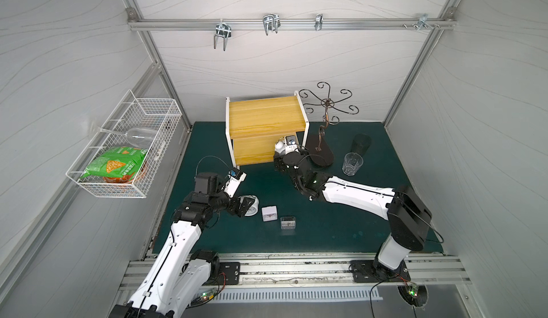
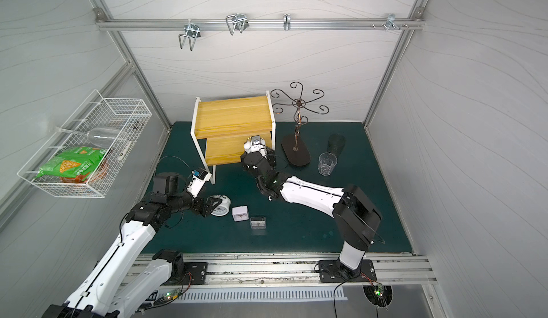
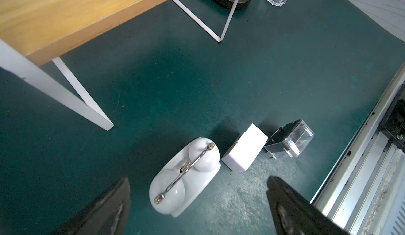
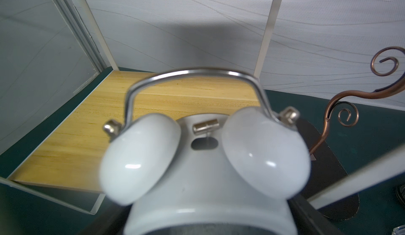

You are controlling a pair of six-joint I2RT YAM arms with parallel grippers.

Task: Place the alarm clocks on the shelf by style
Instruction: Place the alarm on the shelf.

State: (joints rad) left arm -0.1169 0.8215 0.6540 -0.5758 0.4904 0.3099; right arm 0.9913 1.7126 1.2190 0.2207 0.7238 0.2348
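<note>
R claw [image 1: 283,151] grips twin-bell clock [image 4: 206,174] – L claw [image 3: 198,179] wide, empty; basket [image 1: 170,114]: chip bag [image 1: 115,163], wineglass [image 1: 139,137].

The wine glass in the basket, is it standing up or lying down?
Lying down. The wine glass lies on its side in the white wire basket, above the green snack bag, its stem pointing sideways.

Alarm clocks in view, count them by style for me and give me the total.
Round white twin-bell clocks: 2
White square clock: 1
Clear square clock: 1
Total: 4
</note>
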